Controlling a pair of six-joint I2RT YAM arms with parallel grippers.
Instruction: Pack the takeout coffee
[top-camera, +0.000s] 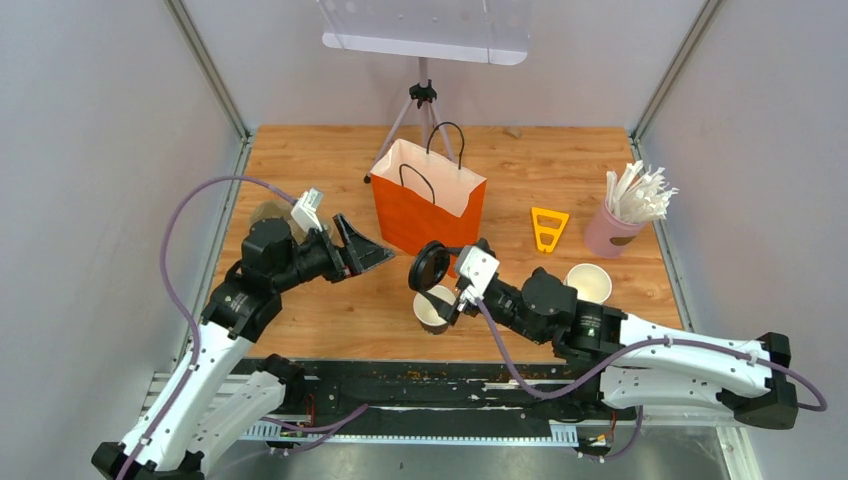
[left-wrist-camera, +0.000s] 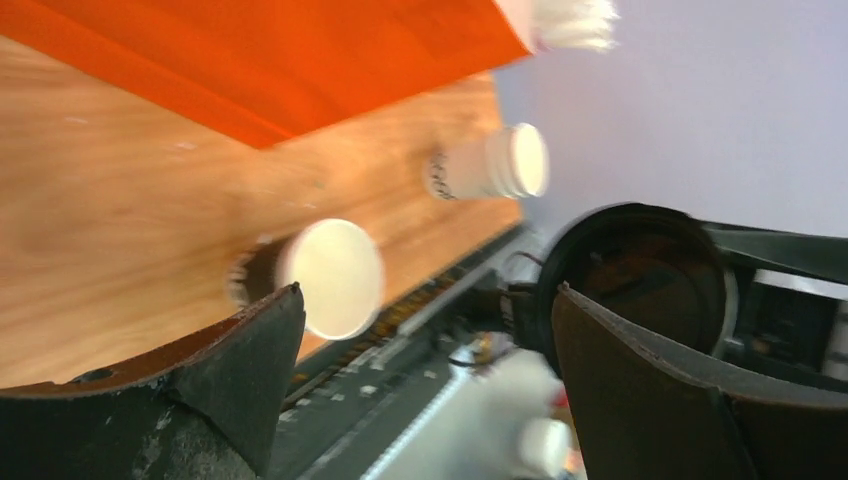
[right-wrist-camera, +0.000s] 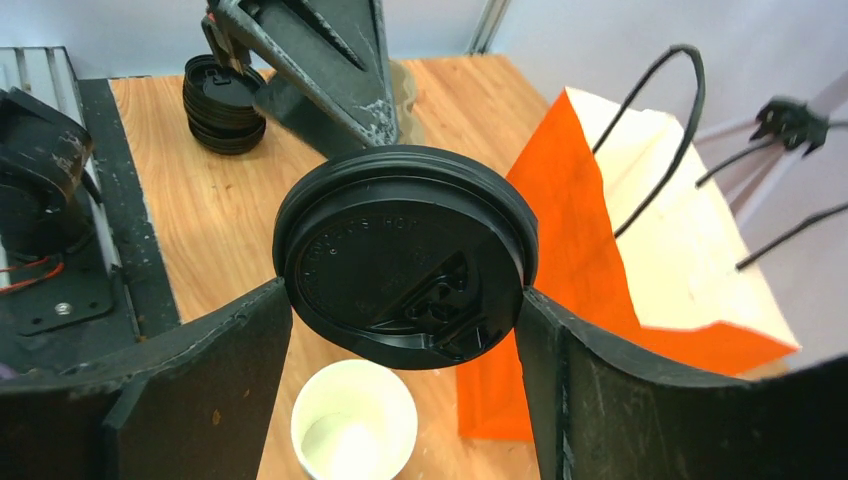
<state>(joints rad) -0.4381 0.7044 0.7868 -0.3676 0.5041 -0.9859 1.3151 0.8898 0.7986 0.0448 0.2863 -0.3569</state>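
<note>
Two white paper cups of the takeout coffee stand open-topped on the wooden table: one (top-camera: 434, 309) (right-wrist-camera: 353, 420) just below my right gripper, the other (top-camera: 588, 282) further right. My right gripper (top-camera: 438, 268) (right-wrist-camera: 403, 290) is shut on a round black lid (top-camera: 430, 265) (right-wrist-camera: 405, 255), held tilted above the nearer cup (left-wrist-camera: 335, 275). The left gripper (top-camera: 368, 246) (left-wrist-camera: 425, 300) stands open and empty, left of the lid (left-wrist-camera: 635, 270). Behind both stands the orange paper bag (top-camera: 428, 205) (right-wrist-camera: 590, 230), upright with its mouth open.
A stack of black lids (right-wrist-camera: 220, 105) lies behind my left arm. A pink cup of white straws (top-camera: 625, 215) stands at the right, with a yellow triangular piece (top-camera: 548, 228) beside it. A tripod (top-camera: 424, 100) stands behind the bag.
</note>
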